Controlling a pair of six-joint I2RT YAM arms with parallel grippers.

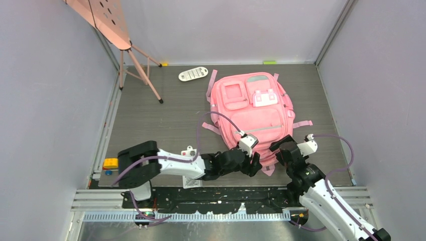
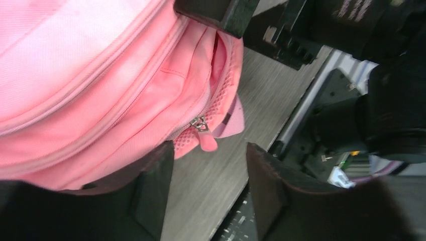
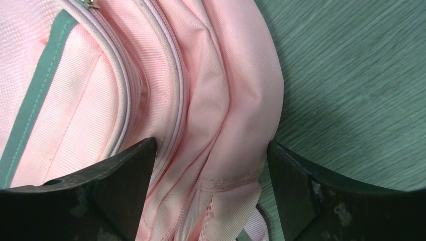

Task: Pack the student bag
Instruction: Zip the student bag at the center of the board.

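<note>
Between the parted fingers [image 2: 150,191] of our left gripper [image 2: 208,150] we see the zipper pull [image 2: 201,125] of the bag [image 2: 90,75]; our right gripper [image 3: 211,145], fingers likewise spread, straddles the bag's edge on the table [image 3: 351,75].

Two robot arms of one matching design. The left arm [image 1: 176,165] and right arm [image 1: 329,203] each have smooth white tubular links joined by bulky black joint housings; the left arm's shoulder is a large black block. A thin purple cable [image 1: 221,116] loops along each arm to a small white camera box [image 1: 247,142] at the wrist. The left gripper [image 2: 208,150] and right gripper [image 3: 211,148] have thick, matte black, wedge-shaped fingers; the right gripper's show pale scuffs.
</note>
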